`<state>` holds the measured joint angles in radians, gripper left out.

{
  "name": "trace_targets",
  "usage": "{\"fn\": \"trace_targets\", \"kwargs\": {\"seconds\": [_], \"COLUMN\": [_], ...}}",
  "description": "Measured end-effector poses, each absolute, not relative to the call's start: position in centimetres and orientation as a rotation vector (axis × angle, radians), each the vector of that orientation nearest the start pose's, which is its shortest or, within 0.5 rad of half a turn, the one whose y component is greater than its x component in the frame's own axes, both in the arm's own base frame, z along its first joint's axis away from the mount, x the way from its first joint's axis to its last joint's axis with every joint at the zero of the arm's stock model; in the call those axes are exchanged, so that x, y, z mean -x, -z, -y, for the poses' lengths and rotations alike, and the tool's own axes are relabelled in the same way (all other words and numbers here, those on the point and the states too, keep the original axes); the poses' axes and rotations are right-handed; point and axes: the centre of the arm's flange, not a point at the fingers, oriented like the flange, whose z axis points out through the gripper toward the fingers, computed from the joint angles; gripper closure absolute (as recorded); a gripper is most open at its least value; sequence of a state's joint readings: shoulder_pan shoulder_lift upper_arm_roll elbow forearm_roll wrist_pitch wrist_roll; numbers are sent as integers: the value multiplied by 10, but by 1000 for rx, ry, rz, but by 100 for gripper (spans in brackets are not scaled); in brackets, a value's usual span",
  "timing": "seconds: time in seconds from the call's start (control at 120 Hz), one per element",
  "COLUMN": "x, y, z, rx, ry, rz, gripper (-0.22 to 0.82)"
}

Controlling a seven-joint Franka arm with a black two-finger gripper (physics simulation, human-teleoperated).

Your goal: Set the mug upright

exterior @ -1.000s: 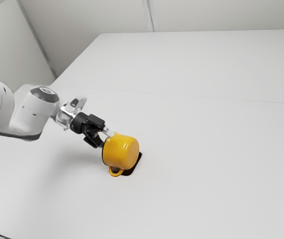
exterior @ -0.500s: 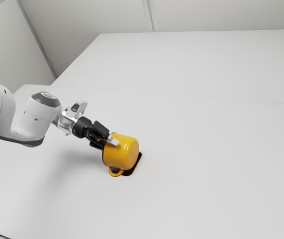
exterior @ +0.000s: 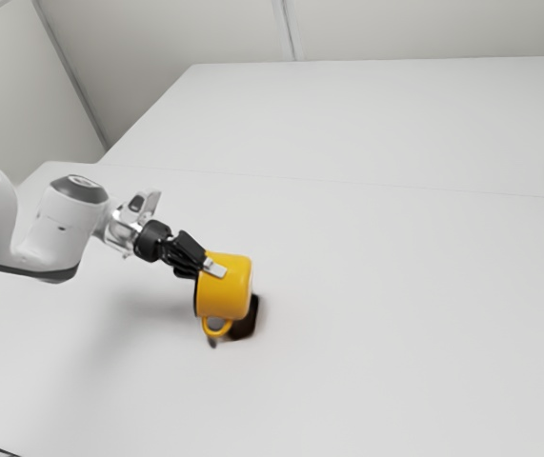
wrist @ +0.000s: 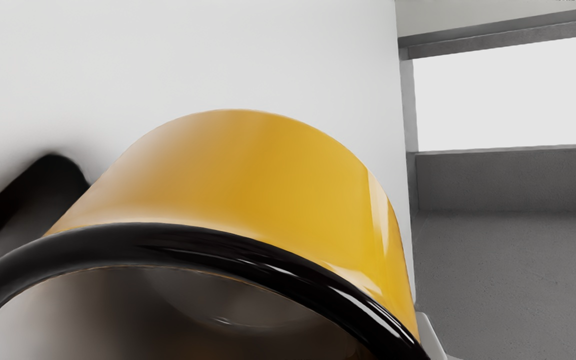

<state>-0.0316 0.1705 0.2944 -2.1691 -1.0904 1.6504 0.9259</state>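
On its side, the yellow mug [exterior: 226, 287] has its black-rimmed opening toward the arm and its base toward the exterior view's right; the handle hangs down. My gripper [exterior: 211, 267] is shut on the mug's wall at the upper rim, one pale fingertip lying on the outside. The wrist view has the yellow mug [wrist: 248, 170] close up with its dark inside, and part of my gripper [wrist: 432, 337] beside the rim. The other finger is hidden. The mug looks slightly raised, its lower edge apart from the dark patch beneath.
Under and beside the mug, a dark patch [exterior: 244, 322] lies on the white table [exterior: 395, 314]. A second white surface [exterior: 367, 124] stands behind it. Past the table's edge, the wrist view has a grey floor [wrist: 513, 280].
My gripper first moved in over the mug's rim and closed on it. Since then, mug and hand have shifted slightly toward the exterior view's left, and the mug has turned a little.
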Motion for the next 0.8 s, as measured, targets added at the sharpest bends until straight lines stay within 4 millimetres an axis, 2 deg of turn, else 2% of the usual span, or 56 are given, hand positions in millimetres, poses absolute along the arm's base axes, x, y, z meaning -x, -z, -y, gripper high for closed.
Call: {"fn": "trace_targets", "kwargs": {"seconds": [0.175, 0.417, 0.558, 0.692, 0.8], "x": [-517, -520, -518, -514, -520], "y": [-372, -404, -408, -398, -396], "z": [-55, -69, -71, -70, -68], "rx": [-2123, -2415, -2572, -2675, -2751], "ry": [-152, -77, 65, 228, 312], "rz": [169, 170, 133, 52, -10], "gripper": [77, 77, 77, 77, 77]}}
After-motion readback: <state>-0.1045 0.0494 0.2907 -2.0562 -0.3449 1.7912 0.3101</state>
